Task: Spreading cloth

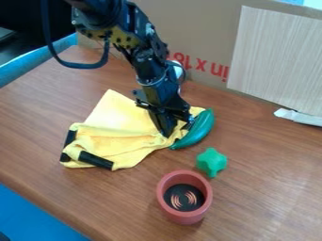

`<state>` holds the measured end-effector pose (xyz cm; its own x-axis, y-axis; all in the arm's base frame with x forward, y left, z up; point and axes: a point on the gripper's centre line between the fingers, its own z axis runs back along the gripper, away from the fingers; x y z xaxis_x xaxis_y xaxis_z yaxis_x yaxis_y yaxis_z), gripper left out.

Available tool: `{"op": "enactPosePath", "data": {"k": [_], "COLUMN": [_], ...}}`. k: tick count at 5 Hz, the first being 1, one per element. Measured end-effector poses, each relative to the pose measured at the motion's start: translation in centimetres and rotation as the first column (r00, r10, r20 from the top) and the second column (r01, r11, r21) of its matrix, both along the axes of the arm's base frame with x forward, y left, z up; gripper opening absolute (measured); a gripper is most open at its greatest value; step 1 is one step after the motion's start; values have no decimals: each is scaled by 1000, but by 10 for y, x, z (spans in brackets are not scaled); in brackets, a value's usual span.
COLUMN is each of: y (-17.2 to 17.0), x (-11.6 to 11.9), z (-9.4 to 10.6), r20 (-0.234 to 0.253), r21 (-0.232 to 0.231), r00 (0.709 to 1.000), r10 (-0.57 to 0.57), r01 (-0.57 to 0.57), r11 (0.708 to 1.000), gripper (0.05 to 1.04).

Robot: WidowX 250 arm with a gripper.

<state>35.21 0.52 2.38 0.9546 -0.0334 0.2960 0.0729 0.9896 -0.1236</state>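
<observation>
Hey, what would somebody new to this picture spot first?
Probably the bright yellow cloth, rumpled on the wooden table left of center, with the black tool down at its right side. Next, the red cup at the lower middle and the green star-shaped toy just behind it.

A yellow cloth with black bands lies partly folded and rumpled beneath the tip of the gripper. Most of it extends to the camera's left of the gripper, fairly smooth toward its pointed far corner and creased nearer the camera. The bands sit at the bunched near-left end, away from the gripper; a narrower portion reaches just past the gripper's right.
</observation>
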Motion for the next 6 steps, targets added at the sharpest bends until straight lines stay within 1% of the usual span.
{"op": "enactPosePath", "data": {"k": [1, 2, 3, 4, 5, 6], "y": [4, 36, 72, 100, 116, 133], "x": [-5, -9, -20, -32, -43, -53], "z": [18, 44, 62, 73, 69, 69], "r20": [5, 47, 40, 23, -33, -56], "r21": [-92, -210, -323, -387, -426, -444], "r00": [1000, 998, 995, 992, 991, 986], "r10": [-22, 29, 88, 121, 127, 159], "r01": [22, -19, -71, -103, -129, -167], "r11": [996, 978, 944, 916, 896, 880], "gripper": [58, 57, 57, 57, 57, 57]}}
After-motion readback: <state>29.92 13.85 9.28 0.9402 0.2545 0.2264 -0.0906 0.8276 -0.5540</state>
